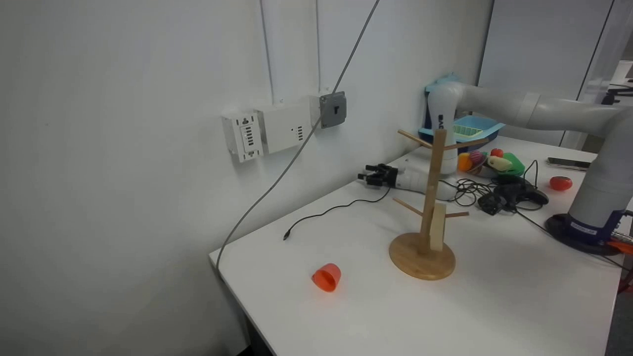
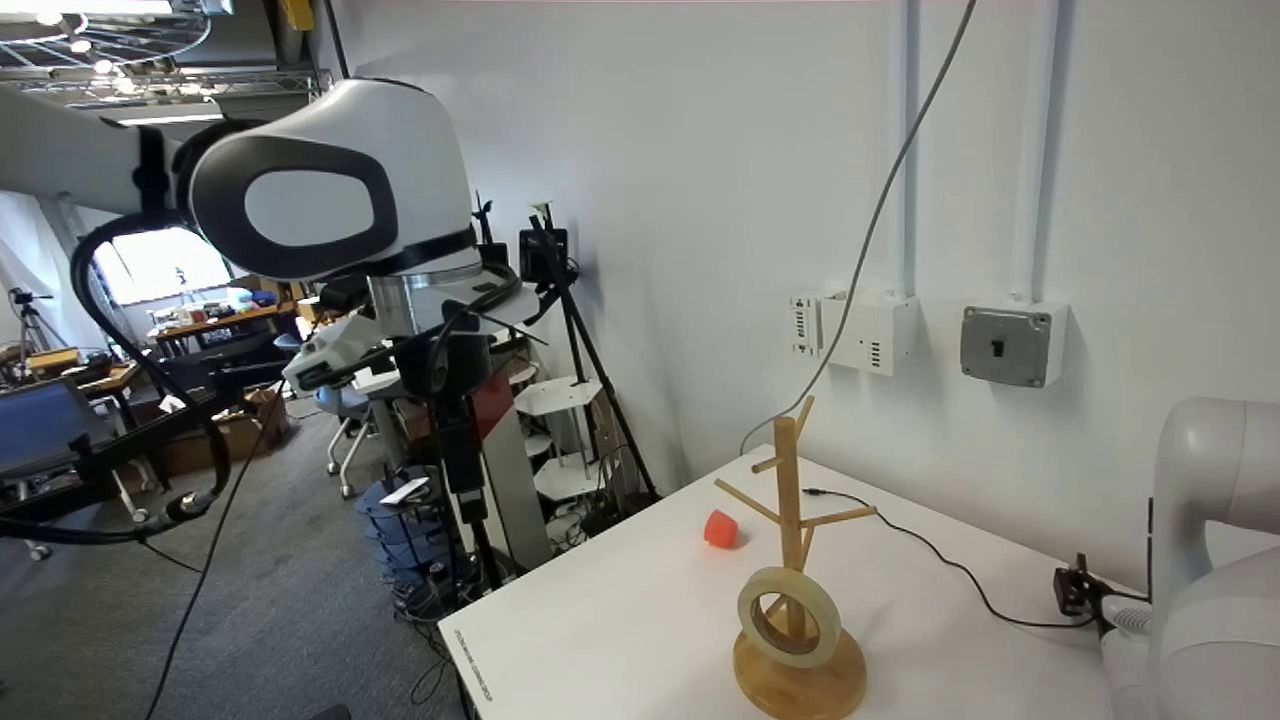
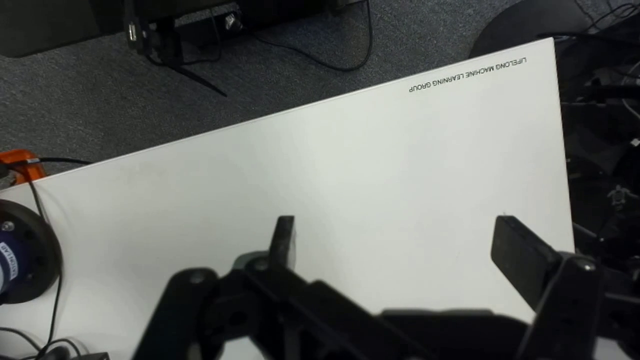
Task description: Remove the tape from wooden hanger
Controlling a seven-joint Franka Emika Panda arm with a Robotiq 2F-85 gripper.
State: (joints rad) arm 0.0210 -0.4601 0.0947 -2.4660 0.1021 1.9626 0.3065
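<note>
The tape, a pale beige ring-shaped roll, hangs on the wooden hanger. In an exterior view the tape (image 2: pixel 785 578) faces the camera, in front of the pole of the hanger (image 2: pixel 788 480), and a lower peg shows through its open centre. In an exterior view the tape (image 1: pixel 437 230) is edge-on beside the pole of the hanger (image 1: pixel 435 170), just above the round base; I cannot tell if it touches the base. My gripper (image 3: pixel 395 230) is open and empty above the table. In an exterior view my gripper (image 2: pixel 472 500) is high and well apart from the hanger, which is outside the wrist view.
An orange cup (image 1: pixel 327 278) lies on its side near the hanger. A second white arm (image 1: pixel 534 109) stands on the table. A bowl of toy fruit (image 1: pixel 494 163), black cables and a black cord (image 1: pixel 341 206) lie about. The table's edges (image 3: pixel 280 114) show.
</note>
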